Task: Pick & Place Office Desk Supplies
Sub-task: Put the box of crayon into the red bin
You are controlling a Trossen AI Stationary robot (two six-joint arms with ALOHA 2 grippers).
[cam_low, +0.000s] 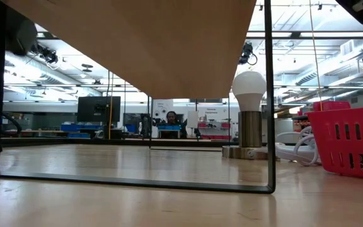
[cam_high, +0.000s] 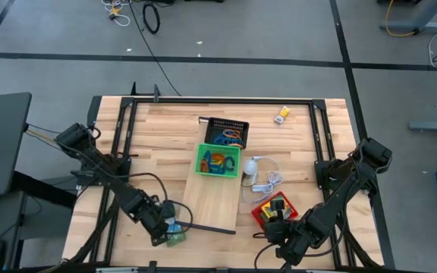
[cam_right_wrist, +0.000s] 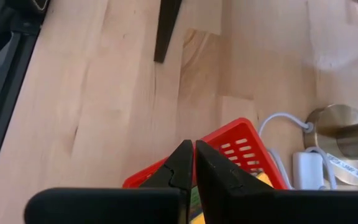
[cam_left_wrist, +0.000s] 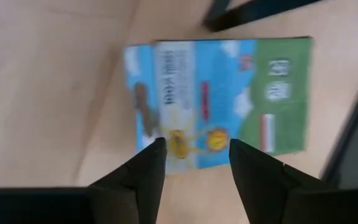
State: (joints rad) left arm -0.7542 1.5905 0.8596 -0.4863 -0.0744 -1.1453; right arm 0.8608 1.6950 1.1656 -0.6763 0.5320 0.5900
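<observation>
At the tabletop's (cam_high: 165, 129) near-left corner, the left gripper (cam_left_wrist: 192, 163) hangs over a small green-and-blue box (cam_left_wrist: 219, 99) lying flat on the wood. Its fingers (cam_left_wrist: 145, 171) stand apart, both over the box's face near its long near edge, with the print showing between them and nothing held; whether they touch the box cannot be told. The box's long axis runs crosswise to the fingers, its green end toward a black bar (cam_left_wrist: 253, 12) just beside it. In the high view the box (cam_high: 174, 236) sits just off the near-left corner of the pale board (cam_high: 211, 205). Farther back at the middle, a green tray (cam_high: 218, 160) and a black tray (cam_high: 227, 133) hold coloured clips (cam_high: 220, 161). A yellow box (cam_high: 282, 115) lies alone toward the far right. At the near right, the right gripper (cam_right_wrist: 194, 163) hangs above the red tray (cam_right_wrist: 244, 144), its fingers pressed together, holding nothing. A lamp (cam_high: 249, 167) with a white cord stands beside that tray.
</observation>
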